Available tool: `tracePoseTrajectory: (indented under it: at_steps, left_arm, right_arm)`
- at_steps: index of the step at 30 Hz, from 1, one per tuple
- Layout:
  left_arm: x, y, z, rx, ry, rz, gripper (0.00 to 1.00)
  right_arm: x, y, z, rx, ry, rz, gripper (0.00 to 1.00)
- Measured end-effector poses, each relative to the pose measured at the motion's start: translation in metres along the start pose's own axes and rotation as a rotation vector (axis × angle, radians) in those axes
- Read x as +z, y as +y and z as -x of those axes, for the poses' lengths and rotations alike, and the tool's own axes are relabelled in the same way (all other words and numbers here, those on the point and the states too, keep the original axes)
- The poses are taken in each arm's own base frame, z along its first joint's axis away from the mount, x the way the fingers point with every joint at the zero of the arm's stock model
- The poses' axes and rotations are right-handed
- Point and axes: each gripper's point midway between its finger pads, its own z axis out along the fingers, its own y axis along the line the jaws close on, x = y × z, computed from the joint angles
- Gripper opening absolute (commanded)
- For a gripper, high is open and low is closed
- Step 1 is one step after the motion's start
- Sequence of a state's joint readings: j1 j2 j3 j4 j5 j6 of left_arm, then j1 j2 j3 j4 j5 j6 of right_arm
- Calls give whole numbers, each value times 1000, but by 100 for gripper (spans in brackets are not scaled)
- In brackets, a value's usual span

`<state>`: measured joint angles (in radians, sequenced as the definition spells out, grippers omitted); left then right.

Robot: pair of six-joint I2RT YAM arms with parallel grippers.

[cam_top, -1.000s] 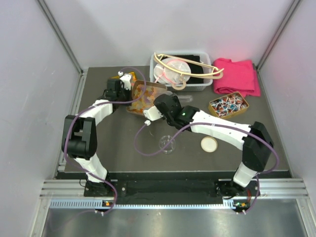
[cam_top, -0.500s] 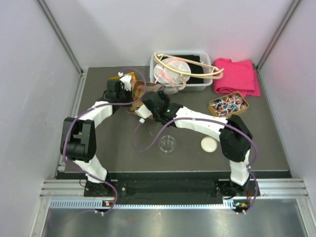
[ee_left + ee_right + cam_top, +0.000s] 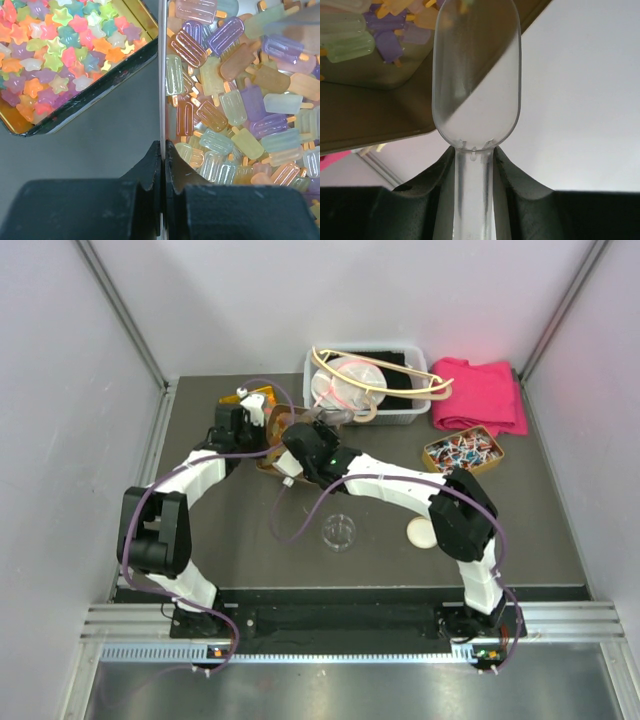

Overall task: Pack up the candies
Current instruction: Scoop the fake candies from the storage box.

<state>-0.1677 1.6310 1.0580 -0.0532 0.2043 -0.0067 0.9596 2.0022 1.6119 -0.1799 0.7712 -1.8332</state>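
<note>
Translucent popsicle-shaped candies (image 3: 235, 100) fill a gold tin (image 3: 161, 75). My left gripper (image 3: 163, 145) is shut on the tin's thin side wall. In the top view the tin (image 3: 272, 428) sits at the back left, mostly hidden under my right arm, with the left gripper (image 3: 252, 418) at its left side. My right gripper (image 3: 474, 150) is shut on the handle of a clear plastic scoop (image 3: 476, 75). The scoop's bowl looks empty and reaches over the tin's edge (image 3: 380, 115), where a few candies (image 3: 350, 42) show.
A second tin of star-shaped candies (image 3: 60, 50) lies left of the held tin. A small clear round container (image 3: 339, 531) and its cream lid (image 3: 422, 532) sit mid-table. At the back are a clear bin (image 3: 400, 410), a pink cloth (image 3: 480, 395) and a tin of wrapped sweets (image 3: 462, 452).
My right arm has swung left and toward the back, carrying the scoop up to the candy tin. The left gripper stays on the tin's wall.
</note>
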Motion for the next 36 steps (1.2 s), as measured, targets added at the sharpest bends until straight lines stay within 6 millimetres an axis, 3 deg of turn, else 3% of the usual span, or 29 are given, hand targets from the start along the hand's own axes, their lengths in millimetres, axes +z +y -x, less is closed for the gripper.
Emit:
tracePoseTrajectory:
  at_steps: [22, 30, 36]
  left_arm:
    - [0, 1, -6, -4, 12, 9, 0]
    - [1, -1, -2, -15, -5, -2, 0]
    - [1, -2, -1, -15, -8, -9, 0]
  right_arm:
    - [-46, 34, 38, 8, -195, 153, 0]
    - [-34, 14, 6, 18, -119, 105, 0]
    - [-28, -19, -29, 38, -31, 13, 0]
